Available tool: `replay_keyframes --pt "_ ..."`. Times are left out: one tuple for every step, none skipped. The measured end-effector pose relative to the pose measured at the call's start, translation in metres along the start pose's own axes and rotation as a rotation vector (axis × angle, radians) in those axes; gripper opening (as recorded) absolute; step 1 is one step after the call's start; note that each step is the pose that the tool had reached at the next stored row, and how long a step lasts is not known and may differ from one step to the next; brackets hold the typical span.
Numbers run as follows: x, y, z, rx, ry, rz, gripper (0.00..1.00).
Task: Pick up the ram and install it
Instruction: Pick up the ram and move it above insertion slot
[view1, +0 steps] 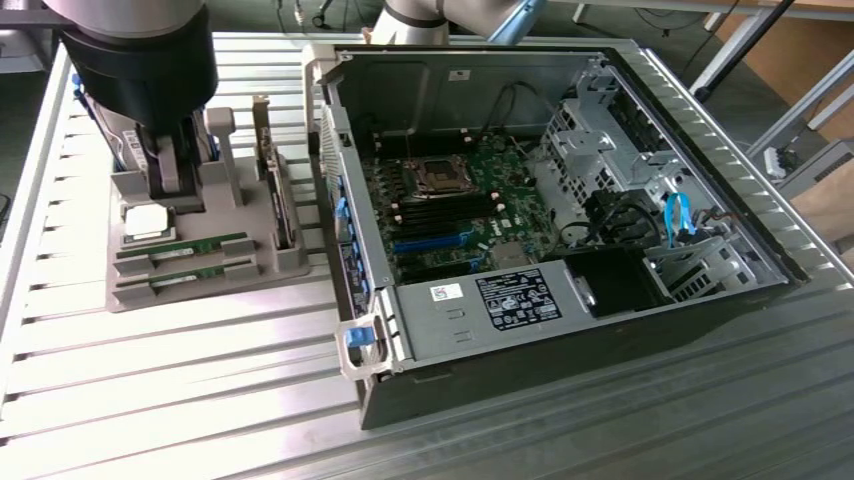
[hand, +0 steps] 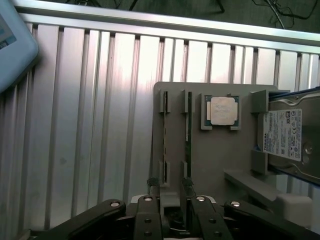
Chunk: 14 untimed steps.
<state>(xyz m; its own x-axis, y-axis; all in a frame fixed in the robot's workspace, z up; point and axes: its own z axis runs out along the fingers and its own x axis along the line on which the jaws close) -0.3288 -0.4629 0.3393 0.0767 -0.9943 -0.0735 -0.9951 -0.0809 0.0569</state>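
Two green ram sticks (view1: 182, 247) lie in slots along the near side of a grey holder (view1: 200, 215), on the exterior view's left. The wrist view sees them edge-on as thin strips (hand: 187, 127) running away from the fingers. My gripper (view1: 171, 172) hangs above the holder, a little beyond the sticks, open and with nothing in it. In the wrist view my gripper (hand: 170, 187) is over the holder's edge, and its dark fingertips (hand: 151, 184) stand apart, roughly in line with the sticks. The open computer case (view1: 561, 200) shows the motherboard's memory slots (view1: 430, 218).
A square silver processor (hand: 222, 110) and a silver hard drive (hand: 283, 135) sit in the same holder. An upright card stands in the holder, on the side next to the case wall (view1: 334, 170). The slatted metal table (view1: 174, 380) lies around everything. A pale blue-grey object (hand: 12, 47) sits at the table's edge.
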Motion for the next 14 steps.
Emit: replay_keyframes --pt "0.0001 -0.0001 0.0008 -0.0001 0.0006 0.000 0.29" --pt "0.0002 -0.0001 0.0017 -0.0001 0.0011 0.000 0.29" --pt "0.0002 -0.0002 0.0023 -0.0001 0.0014 0.000 0.29" --pt "0.0003 -0.0002 0.0026 -0.0001 0.0016 0.000 0.29" --pt "0.0003 -0.0003 0.0033 -0.0002 0.0020 0.000 0.29" --pt "0.0004 -0.0004 0.0039 -0.0003 0.0024 0.000 0.29" --pt "0.0004 -0.0004 0.0047 -0.0002 0.0027 0.000 0.29" --pt "0.0005 -0.0005 0.0055 -0.0003 0.0032 0.000 0.29" --pt "0.0006 -0.0006 0.0062 -0.0003 0.0033 0.000 0.29" --pt "0.0008 -0.0008 0.0071 -0.0003 0.0035 0.000 0.29" --pt "0.0009 -0.0008 0.0075 -0.0003 0.0035 0.000 0.29" --pt "0.0009 -0.0008 0.0079 -0.0003 0.0036 0.000 0.29" --pt "0.0010 -0.0008 0.0085 -0.0004 0.0037 0.000 0.29" --pt "0.0011 -0.0009 0.0094 -0.0003 0.0039 0.000 0.29"
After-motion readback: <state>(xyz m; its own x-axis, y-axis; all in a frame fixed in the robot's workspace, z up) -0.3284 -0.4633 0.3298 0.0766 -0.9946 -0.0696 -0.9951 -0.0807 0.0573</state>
